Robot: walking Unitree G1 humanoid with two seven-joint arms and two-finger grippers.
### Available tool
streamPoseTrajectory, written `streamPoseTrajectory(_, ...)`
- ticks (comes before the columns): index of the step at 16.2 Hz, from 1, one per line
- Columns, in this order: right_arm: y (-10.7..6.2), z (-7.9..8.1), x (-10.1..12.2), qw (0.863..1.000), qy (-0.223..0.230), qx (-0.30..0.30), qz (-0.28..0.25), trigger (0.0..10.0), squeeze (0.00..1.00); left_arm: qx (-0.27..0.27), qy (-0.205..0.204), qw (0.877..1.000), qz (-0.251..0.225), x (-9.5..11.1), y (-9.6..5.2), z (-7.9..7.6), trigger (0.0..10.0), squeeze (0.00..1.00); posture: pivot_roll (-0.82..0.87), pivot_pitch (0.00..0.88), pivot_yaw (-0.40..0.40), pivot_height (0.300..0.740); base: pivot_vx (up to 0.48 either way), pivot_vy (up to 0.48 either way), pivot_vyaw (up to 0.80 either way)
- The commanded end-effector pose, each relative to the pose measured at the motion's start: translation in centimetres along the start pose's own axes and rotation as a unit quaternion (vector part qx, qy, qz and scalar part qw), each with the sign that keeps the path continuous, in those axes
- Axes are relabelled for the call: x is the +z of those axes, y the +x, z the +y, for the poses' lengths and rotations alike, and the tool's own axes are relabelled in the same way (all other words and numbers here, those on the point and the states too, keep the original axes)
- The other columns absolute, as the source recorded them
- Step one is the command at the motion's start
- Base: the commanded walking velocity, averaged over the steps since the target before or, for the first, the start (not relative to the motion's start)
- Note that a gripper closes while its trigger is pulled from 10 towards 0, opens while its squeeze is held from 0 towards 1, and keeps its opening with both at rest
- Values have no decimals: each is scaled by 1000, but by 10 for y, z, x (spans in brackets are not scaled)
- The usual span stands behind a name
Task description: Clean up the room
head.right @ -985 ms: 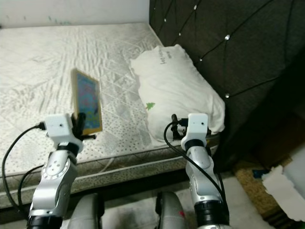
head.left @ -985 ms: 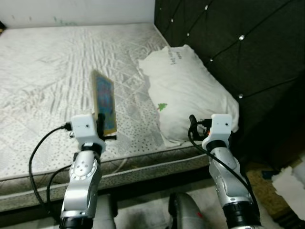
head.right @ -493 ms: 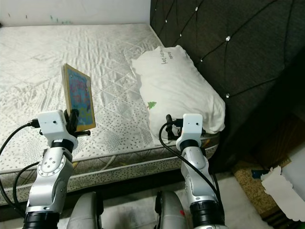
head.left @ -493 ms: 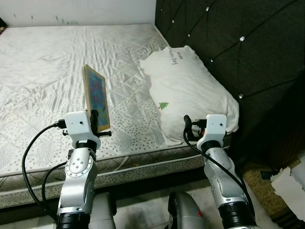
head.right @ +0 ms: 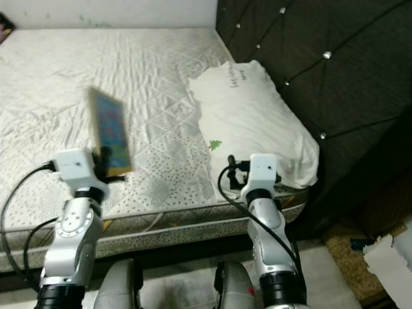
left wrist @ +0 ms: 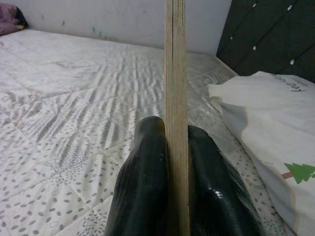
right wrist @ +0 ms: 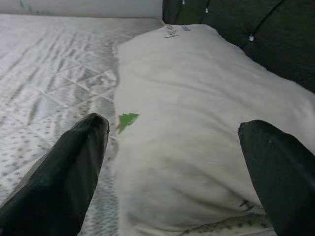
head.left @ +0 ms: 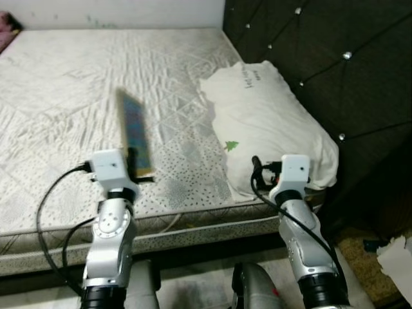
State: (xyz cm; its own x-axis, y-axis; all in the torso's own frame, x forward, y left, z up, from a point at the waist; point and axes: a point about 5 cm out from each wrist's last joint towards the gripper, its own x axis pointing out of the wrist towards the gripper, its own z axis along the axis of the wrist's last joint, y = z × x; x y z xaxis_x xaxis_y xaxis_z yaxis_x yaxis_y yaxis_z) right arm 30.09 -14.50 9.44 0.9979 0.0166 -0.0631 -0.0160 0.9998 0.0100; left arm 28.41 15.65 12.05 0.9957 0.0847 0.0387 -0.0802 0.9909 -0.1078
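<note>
Above the mattress, upright book pinched in left tool; right tool spread, empty.

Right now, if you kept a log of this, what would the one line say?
left gripper: shut on book, upright over mattress | right gripper: open, facing pillow | robot at bed edge

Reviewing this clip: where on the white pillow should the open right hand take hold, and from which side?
Probably the near corner of the pillow, approached from the near side of the bed, where the right hand already faces it. The pillow lies flat against the headboard; its soft overhanging edge on the mattress can bunch between the fingers.
</note>
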Motion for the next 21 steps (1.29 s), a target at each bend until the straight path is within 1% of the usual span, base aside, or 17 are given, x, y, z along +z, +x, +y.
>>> streamPoseTrajectory(1,0,0,2,1000,-2,-1,-3,10000,0,-2,-4,1000,-30,11,3,-1,10000,0,2,24,-32,610,352,0,0)
streamPoseTrajectory(5,0,0,2,1000,-2,0,-2,10000,0,-7,-8,1000,-29,11,4,-3,10000,0,2,24,-33,610,352,0,0)
streamPoseTrajectory(8,-1,0,2,1000,-3,1,-2,10000,0,-10,-10,999,-29,11,4,-6,10000,0,1,24,-34,610,480,0,0)
streamPoseTrajectory(10,-1,0,1,1000,-4,2,-1,10000,0,-9,-14,1000,-18,7,5,-7,10000,0,0,23,-35,610,328,0,0)
streamPoseTrajectory(13,-1,0,2,1000,-5,3,0,10000,0,-9,-19,1000,-1,2,7,-11,10000,0,-1,37,-38,610,0,0,0)
streamPoseTrajectory(14,-1,-1,2,1000,-5,3,0,10000,0,-10,-27,1000,5,1,8,-13,10000,0,-1,34,-39,610,0,0,0)
streamPoseTrajectory(15,-1,-1,2,1000,-6,3,0,10000,0,-12,-31,999,21,-4,9,-15,10000,0,-3,35,-38,610,0,0,0)
streamPoseTrajectory(16,-1,-1,2,1000,-6,3,1,10000,0,-14,-48,998,36,-8,10,-19,10000,0,-3,34,-40,610,0,0,0)
streamPoseTrajectory(17,-1,-1,2,1000,-7,3,1,10000,0,-22,-47,997,51,-11,11,-22,10000,0,-8,39,-41,595,0,0,0)
streamPoseTrajectory(18,-1,-1,2,1000,-6,4,2,10000,0,-38,-91,991,90,-18,15,-35,10000,0,-8,41,-45,580,0,0,0)
streamPoseTrajectory(19,-1,-2,1,1000,-7,4,4,10000,0,-48,-98,989,105,-20,16,-41,10000,0,-8,41,-46,570,0,0,0)
streamPoseTrajectory(20,-1,-2,1,1000,-7,4,3,10000,0,-53,-109,987,108,-20,17,-44,10000,0,-8,41,-46,565,0,0,0)
streamPoseTrajectory(21,-1,-2,2,1000,-8,5,2,10000,0,-65,-128,983,112,-18,20,-52,10000,0,-18,43,-46,565,0,0,0)
